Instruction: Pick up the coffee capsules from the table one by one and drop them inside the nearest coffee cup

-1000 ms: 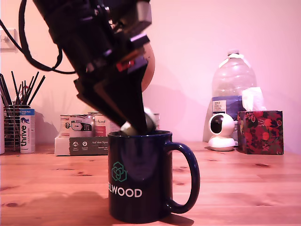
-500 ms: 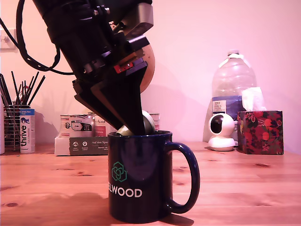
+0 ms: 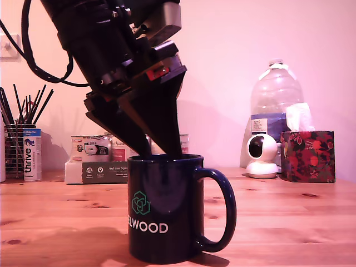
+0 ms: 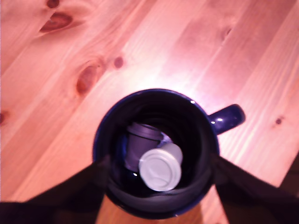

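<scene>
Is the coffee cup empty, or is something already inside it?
Not empty. The wrist view shows two coffee capsules lying inside the coffee cup, one pale and one darker.

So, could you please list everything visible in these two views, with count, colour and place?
coffee cup: one, glossy dark navy, on the table in the foreground
coffee capsules: two, dull grey, lying inside the cup
table: one, light brown wood with dark knots
tin cans: several, labelled, on a box at the back
container: one, white, lettered "thrive", exterior view's left
stick holder: one, dark mesh, behind the container
water bottle: one, clear, back right
small camera: one, white, before the bottle
tissue box: one, floral red, far right
gripper: one, black, open, fingertips at the cup's rim
</scene>
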